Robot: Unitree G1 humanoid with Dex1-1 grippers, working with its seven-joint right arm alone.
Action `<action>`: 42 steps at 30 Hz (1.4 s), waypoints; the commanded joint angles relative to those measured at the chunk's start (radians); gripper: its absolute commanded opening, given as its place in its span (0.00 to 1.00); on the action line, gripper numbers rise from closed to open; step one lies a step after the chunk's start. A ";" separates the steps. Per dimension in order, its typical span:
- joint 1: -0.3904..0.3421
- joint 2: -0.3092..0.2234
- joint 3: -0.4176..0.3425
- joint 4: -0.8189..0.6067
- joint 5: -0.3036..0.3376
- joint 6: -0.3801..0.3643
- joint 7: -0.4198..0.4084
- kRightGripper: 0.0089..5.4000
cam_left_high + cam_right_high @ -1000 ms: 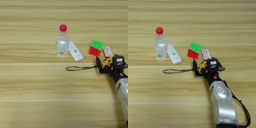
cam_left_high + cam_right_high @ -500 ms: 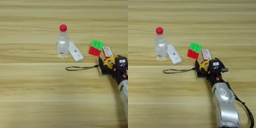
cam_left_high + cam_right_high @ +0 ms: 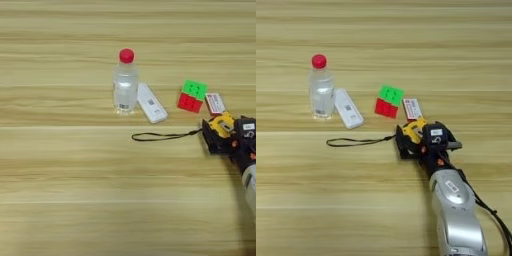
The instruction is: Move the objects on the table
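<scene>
Yellow-black tape measure [image 3: 412,131] lies on the pale plank table [image 3: 381,45], my claw [image 3: 416,141] clamped on its body; thin black strap [image 3: 358,142] trails left. Just beyond: red-green cube [image 3: 387,101]. Further left, flat white device [image 3: 349,108] beside upright clear bottle [image 3: 321,89], red cap.

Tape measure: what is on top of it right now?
The right gripper sits over the tape measure, covering most of its yellow-black body; only its front and its black strap show.
</scene>
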 commanded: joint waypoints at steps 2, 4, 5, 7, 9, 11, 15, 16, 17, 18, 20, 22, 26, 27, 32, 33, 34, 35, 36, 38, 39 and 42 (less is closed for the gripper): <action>-0.057 -0.021 -0.005 0.021 0.004 -0.033 0.000 0.99; -0.064 -0.023 -0.008 0.044 0.007 -0.039 0.000 0.99; -0.067 -0.024 -0.009 0.052 0.007 -0.043 0.000 0.99; -0.070 -0.026 -0.010 0.062 0.007 -0.047 0.000 0.99; -0.073 -0.027 -0.012 0.069 0.009 -0.051 -0.001 0.99; -0.076 -0.027 -0.013 0.075 0.010 -0.056 -0.001 0.99; -0.077 -0.026 -0.012 0.079 0.010 -0.063 0.000 0.99; -0.077 -0.026 -0.011 0.079 0.010 -0.065 0.000 0.99; -0.078 -0.026 -0.011 0.078 0.010 -0.066 0.000 0.99; -0.079 -0.026 -0.012 0.076 0.010 -0.070 0.000 0.99; -0.082 -0.026 -0.014 0.074 0.012 -0.073 -0.001 0.99; -0.085 -0.026 -0.016 0.075 0.015 -0.077 -0.001 0.99; -0.086 -0.024 -0.016 0.079 0.021 -0.088 0.005 0.95; -0.086 -0.024 -0.014 0.080 0.022 -0.090 0.008 0.95; -0.085 -0.018 -0.005 0.080 0.021 -0.100 0.019 0.88; -0.083 -0.016 -0.001 0.079 0.021 -0.102 0.022 0.88; -0.081 -0.015 0.003 0.077 0.021 -0.104 0.025 0.88; -0.079 -0.014 0.007 0.074 0.021 -0.104 0.029 0.88; -0.078 -0.013 0.010 0.072 0.022 -0.105 0.031 0.88; -0.076 -0.012 0.016 0.068 0.022 -0.105 0.035 0.88; -0.075 -0.012 0.018 0.067 0.022 -0.106 0.037 0.88; -0.070 -0.006 0.033 0.060 0.020 -0.106 0.047 0.88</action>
